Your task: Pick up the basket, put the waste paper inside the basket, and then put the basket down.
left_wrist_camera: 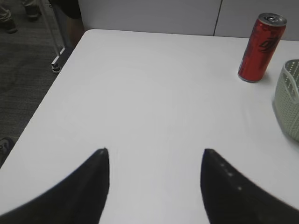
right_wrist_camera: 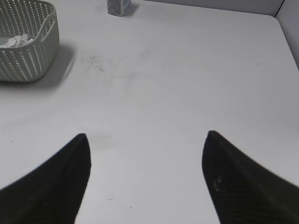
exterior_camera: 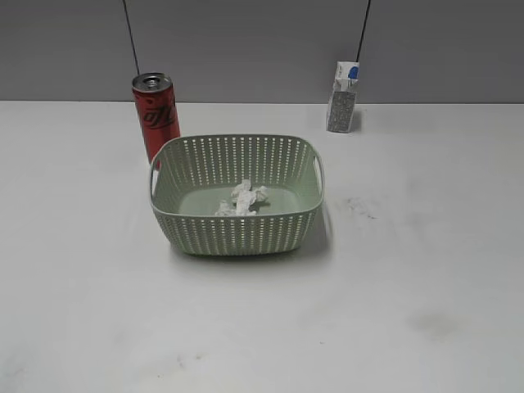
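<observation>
The pale green slotted basket [exterior_camera: 237, 233] stands on the white table, centre of the exterior view. Crumpled white waste paper [exterior_camera: 243, 199] lies inside it on the bottom. The basket's edge shows at the right of the left wrist view [left_wrist_camera: 288, 100] and at the top left of the right wrist view [right_wrist_camera: 28, 51], where the paper [right_wrist_camera: 16, 40] shows inside. My left gripper [left_wrist_camera: 154, 151] is open and empty over bare table, left of the basket. My right gripper [right_wrist_camera: 145, 135] is open and empty over bare table, right of the basket. Neither gripper shows in the exterior view.
A red drink can [exterior_camera: 155, 115] stands upright just behind the basket's left corner; it also shows in the left wrist view [left_wrist_camera: 260, 46]. A white-and-blue carton [exterior_camera: 343, 97] stands at the back right. The table's left edge [left_wrist_camera: 42, 105] drops to dark floor.
</observation>
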{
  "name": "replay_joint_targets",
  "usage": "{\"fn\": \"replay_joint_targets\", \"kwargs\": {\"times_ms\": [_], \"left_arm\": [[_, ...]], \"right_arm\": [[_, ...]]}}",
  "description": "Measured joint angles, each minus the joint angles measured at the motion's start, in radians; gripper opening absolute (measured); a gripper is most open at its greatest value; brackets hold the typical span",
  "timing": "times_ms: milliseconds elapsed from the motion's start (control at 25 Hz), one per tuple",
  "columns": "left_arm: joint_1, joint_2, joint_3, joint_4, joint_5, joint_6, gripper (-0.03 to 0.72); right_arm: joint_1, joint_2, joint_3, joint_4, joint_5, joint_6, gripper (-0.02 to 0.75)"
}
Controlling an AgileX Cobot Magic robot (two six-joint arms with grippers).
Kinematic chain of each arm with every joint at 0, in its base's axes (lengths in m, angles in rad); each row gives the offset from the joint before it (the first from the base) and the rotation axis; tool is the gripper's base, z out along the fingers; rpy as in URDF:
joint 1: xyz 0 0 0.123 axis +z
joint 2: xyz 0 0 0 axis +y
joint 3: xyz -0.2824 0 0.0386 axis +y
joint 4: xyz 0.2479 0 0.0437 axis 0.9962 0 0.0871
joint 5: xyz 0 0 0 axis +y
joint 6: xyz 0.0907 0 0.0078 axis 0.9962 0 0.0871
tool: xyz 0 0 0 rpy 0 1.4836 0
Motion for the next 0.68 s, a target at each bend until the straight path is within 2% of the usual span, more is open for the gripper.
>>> {"fn": "replay_joint_targets", "kwargs": {"times_ms": [200,440,680], "left_arm": [[0.000,0.000,0.000,0.000,0.000,0.000,0.469],[0.000,0.000,0.000,0.000,0.000,0.001,0.582],[0.000,0.000,0.000,0.000,0.000,0.001,0.591]], "right_arm": [[0.000,0.000,0.000,0.000,0.000,0.000,0.561],[0.000,0.000,0.000,0.000,0.000,0.000,0.561],[0.000,0.000,0.000,0.000,0.000,0.000,0.561]]}}
